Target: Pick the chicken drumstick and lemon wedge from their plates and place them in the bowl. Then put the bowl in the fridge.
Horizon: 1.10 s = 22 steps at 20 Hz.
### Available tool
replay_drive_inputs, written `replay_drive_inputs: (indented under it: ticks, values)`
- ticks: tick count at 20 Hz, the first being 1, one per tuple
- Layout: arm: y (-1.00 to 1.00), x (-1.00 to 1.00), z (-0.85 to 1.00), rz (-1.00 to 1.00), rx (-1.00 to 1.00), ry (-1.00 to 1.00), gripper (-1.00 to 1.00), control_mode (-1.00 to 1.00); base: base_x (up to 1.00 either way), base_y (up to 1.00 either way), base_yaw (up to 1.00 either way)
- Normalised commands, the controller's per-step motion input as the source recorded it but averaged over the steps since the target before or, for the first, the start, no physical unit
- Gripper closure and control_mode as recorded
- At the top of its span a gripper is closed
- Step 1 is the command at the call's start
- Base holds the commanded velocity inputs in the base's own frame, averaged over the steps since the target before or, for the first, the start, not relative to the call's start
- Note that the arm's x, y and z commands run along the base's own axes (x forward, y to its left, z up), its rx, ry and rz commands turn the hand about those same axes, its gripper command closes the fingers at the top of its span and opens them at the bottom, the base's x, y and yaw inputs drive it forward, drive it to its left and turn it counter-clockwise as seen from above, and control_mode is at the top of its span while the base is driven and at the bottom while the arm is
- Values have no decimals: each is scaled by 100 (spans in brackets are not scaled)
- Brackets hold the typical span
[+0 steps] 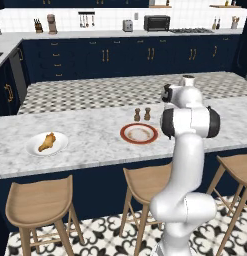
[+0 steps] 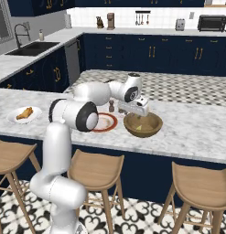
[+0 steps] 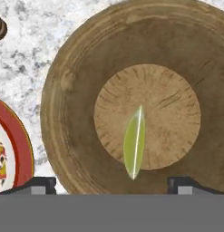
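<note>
The brown wooden bowl (image 3: 77,90) (image 2: 153,128) stands on the marble island, right of the red-rimmed plate (image 2: 112,123) (image 1: 126,134) (image 3: 22,145). The pale yellow-green lemon wedge (image 3: 134,142) lies loose on the bowl's tan floor. My gripper (image 3: 112,185) (image 2: 138,112) hangs just above the bowl, open, its fingertips (image 3: 38,183) wide apart and holding nothing. The golden-brown chicken drumstick (image 1: 47,142) (image 2: 24,113) rests on the plain white plate (image 1: 32,147) (image 2: 13,119) far to the left on the same counter.
Two small brown pepper shakers (image 1: 137,115) (image 2: 111,107) stand just behind the red-rimmed plate. Wooden stools (image 1: 40,197) (image 2: 98,171) line the island's near side. A sink (image 2: 32,48) and navy cabinets run along the back and left walls.
</note>
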Motion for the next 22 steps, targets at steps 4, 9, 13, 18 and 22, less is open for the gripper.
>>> replay_drive_inputs:
  ticks: [4,9,13,18,22]
  values:
    - [100,-100,-6,8,-7,-2,-100,-100,0,0,0]
    - [100,-46,0,1,0,0,-100,-100,0,0,0]
    - [100,-23,4,3,0,0,-100,-100,0,0,0]
    - [100,-3,12,3,1,2,-100,-100,0,0,0]
    - [100,0,8,5,0,0,-100,-100,0,0,0]
